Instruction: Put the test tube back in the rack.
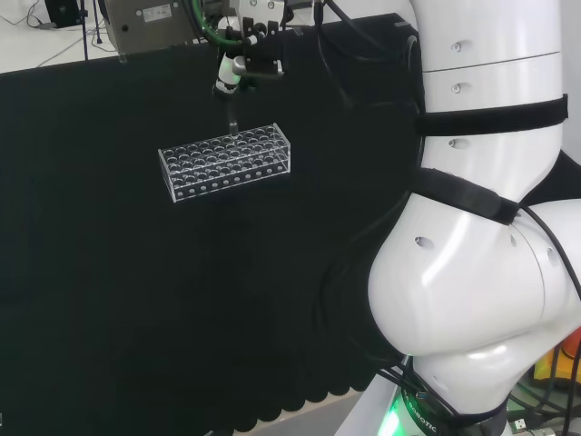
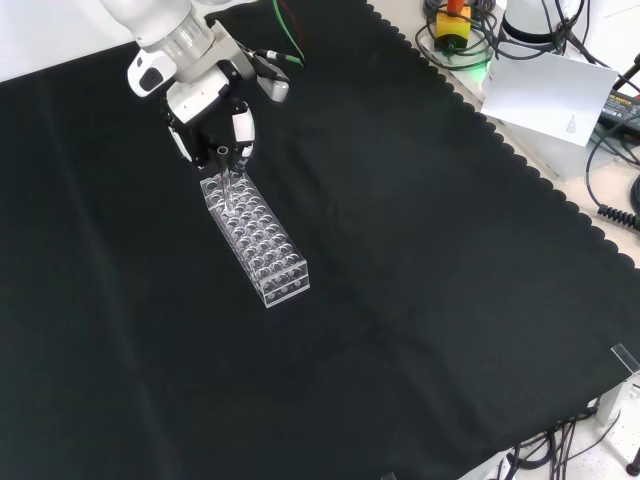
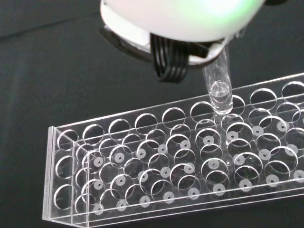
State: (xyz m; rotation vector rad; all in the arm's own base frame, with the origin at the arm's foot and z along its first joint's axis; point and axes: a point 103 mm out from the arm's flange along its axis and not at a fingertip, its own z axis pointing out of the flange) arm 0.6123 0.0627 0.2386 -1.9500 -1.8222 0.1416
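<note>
Front view puts the hand [image 2: 215,110] at the top end of the clear rack [image 2: 256,242], its fingers curled round a tube [image 2: 225,178] that hangs straight down from them. The tube's lower end meets the rack's top plate near that end. Wrist view shows the tube [image 3: 219,83] reaching from under the palm, its rounded tip just at a hole in the outer row; whether it has entered, I cannot tell. Head view shows the hand [image 1: 233,71] above the rack's far edge [image 1: 227,160] on the black cloth [image 1: 136,300].

Bench [image 2: 420,260] under black cloth; clear rack [image 2: 256,240] stands directly on cloth, upright
</note>
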